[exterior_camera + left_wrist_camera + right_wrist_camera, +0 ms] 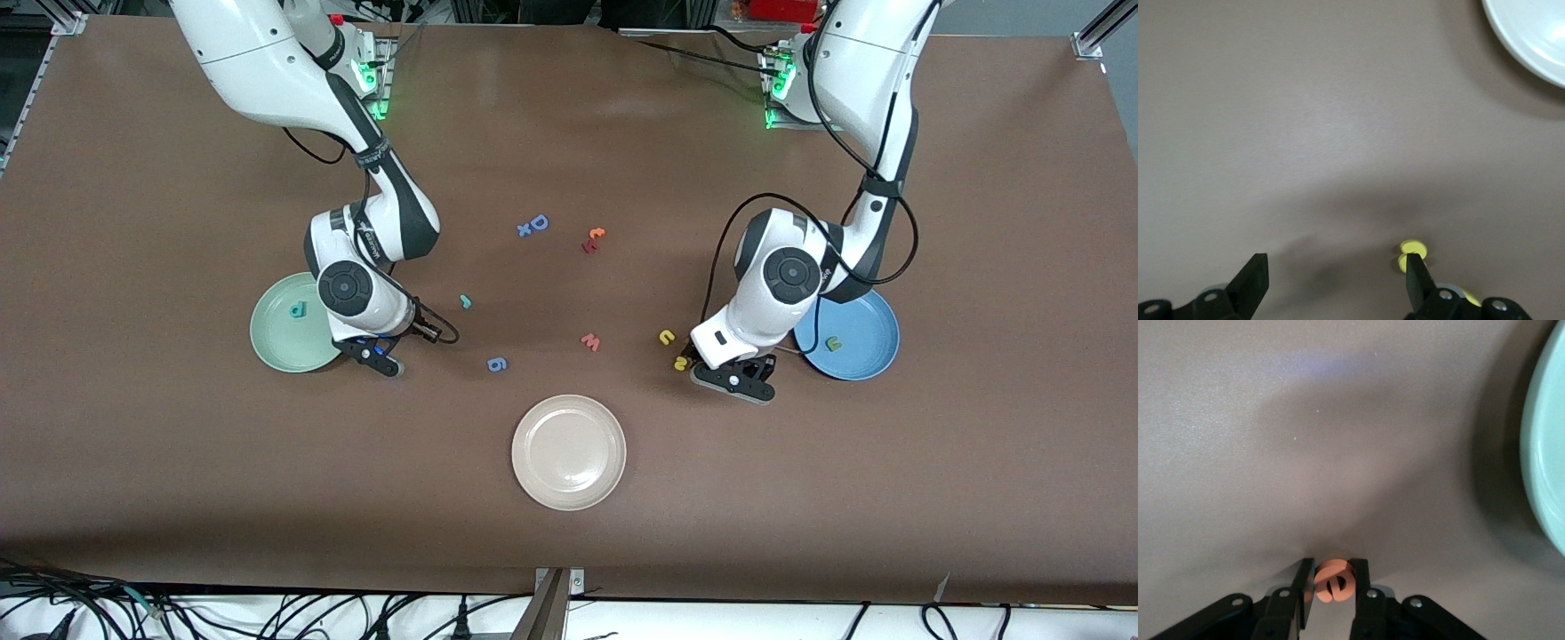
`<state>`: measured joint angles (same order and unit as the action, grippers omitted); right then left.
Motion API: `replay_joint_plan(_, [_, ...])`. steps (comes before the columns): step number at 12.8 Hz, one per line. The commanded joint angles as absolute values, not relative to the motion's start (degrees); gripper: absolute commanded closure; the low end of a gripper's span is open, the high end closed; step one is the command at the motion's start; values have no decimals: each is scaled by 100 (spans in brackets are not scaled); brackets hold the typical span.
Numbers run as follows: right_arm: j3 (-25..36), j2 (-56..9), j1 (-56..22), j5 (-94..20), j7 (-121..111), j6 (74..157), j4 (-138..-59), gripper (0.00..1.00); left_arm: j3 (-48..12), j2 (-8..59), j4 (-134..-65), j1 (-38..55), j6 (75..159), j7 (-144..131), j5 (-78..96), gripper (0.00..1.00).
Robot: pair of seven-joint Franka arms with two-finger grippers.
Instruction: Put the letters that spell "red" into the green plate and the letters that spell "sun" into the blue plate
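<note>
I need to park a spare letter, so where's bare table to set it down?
Bare table all around the beige plate on its front-camera side. Crowded: the middle, from blue D to pink w and blue g.

Both arms bent low over the table, grippers pointing down.
The right gripper (1332, 581) sits low just beside the green plate (271, 342), at its rim toward the left arm's end, its fingers (1359, 576) pinched on the orange "e" (1334, 581). The left gripper (1338, 279) hangs low near that plate's blue counterpart, jaws spread wide and empty.
</note>
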<state>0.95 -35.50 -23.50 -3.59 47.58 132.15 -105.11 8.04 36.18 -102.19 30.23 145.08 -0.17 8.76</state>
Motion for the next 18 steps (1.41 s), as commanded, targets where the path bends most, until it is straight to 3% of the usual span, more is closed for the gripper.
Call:
replay_joint_plan(1, [123, -3332, -2303, -378, 4492, 12948, -10486, 91, 888, 3954, -10046, 3260, 14721, -219, 1072, 8])
replay_joint_plan(3, [201, -3244, -2285, -360, 4308, 12658, -10328, 91, 888, 4078, -10046, 3261, 14722, -220, 1072, 9])
replay_joint_plan(7, [921, -3094, -2276, -378, 2640, 11875, -10046, 90, 888, 4131, -10046, 3296, 14722, -202, 1072, 17])
replay_joint_plan(10, [1274, -3103, -2172, -395, 1691, 11787, -10230, 90, 888, 4035, -10046, 3305, 14722, -150, 1081, 17])
replay_joint_plan(15, [1274, -3331, -1960, -404, 1380, 11839, -10494, 88, 888, 4008, -10046, 3322, 14713, -141, 1072, 18])
replay_joint_plan(16, [1248, -3366, -1908, -413, 1380, 11830, -10503, 71, 888, 4017, -10055, 3340, 14713, -141, 1064, 20])
replay_joint_plan(17, [1239, -3384, -1916, -500, 1389, 11821, -10494, 20, 888, 4051, -10055, 3357, 14713, -132, 1055, 21])
replay_joint_plan(18, [1239, -3384, -1899, -597, 1380, 11778, -10468, 0, 888, 4078, -10063, 3366, 14713, -114, 1055, 21])
